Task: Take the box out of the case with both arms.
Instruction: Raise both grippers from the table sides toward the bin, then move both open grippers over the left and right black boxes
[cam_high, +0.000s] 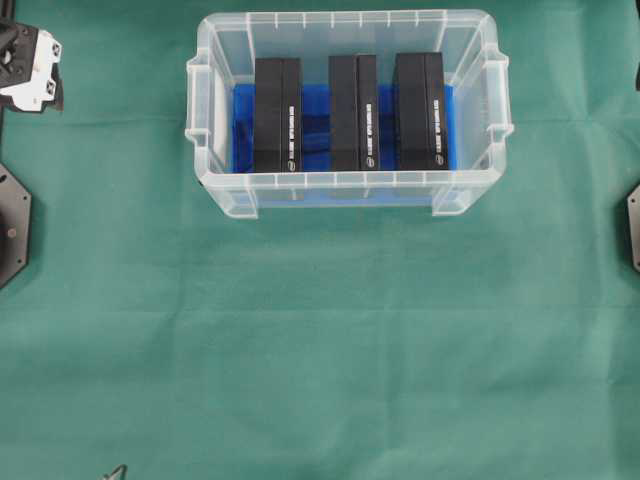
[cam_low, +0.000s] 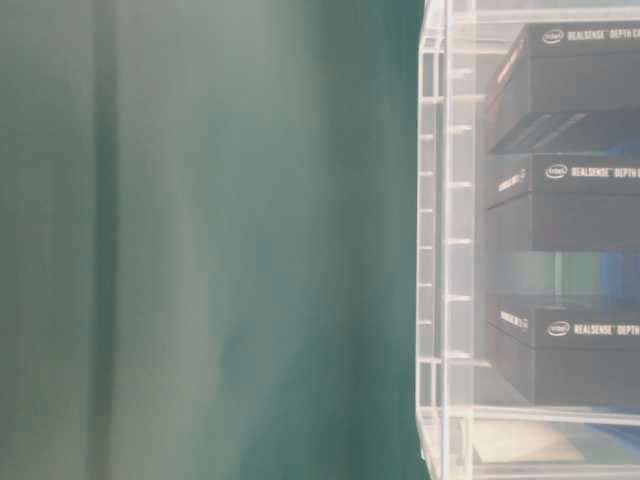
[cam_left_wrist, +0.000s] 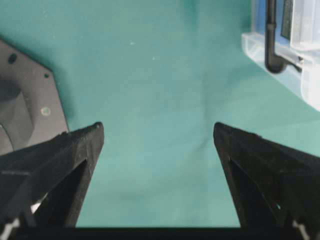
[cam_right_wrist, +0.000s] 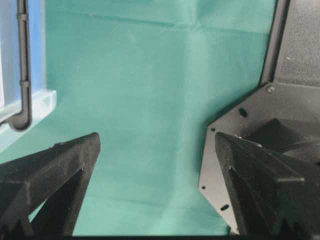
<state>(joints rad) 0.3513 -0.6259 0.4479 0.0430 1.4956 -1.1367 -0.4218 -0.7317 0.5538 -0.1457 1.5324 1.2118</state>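
Note:
The case (cam_high: 350, 181) is a clear plastic bin at the top centre of the overhead view, lined with a blue sheet (cam_high: 315, 130). Three black boxes stand side by side in it: left (cam_high: 277, 113), middle (cam_high: 353, 112), right (cam_high: 419, 110). The table-level view shows them through the case wall (cam_low: 445, 250). My left gripper (cam_left_wrist: 159, 132) is open over bare green cloth, left of the case corner (cam_left_wrist: 305, 75). My right gripper (cam_right_wrist: 157, 142) is also open over cloth, with the case edge (cam_right_wrist: 40, 102) at its left. Neither holds or touches anything.
Green cloth covers the whole table (cam_high: 320, 350). The left arm's wrist with its white block (cam_high: 30, 68) sits at the top left corner. Black arm base plates lie at the left edge (cam_high: 12, 225) and the right edge (cam_high: 633, 225), each close under its gripper.

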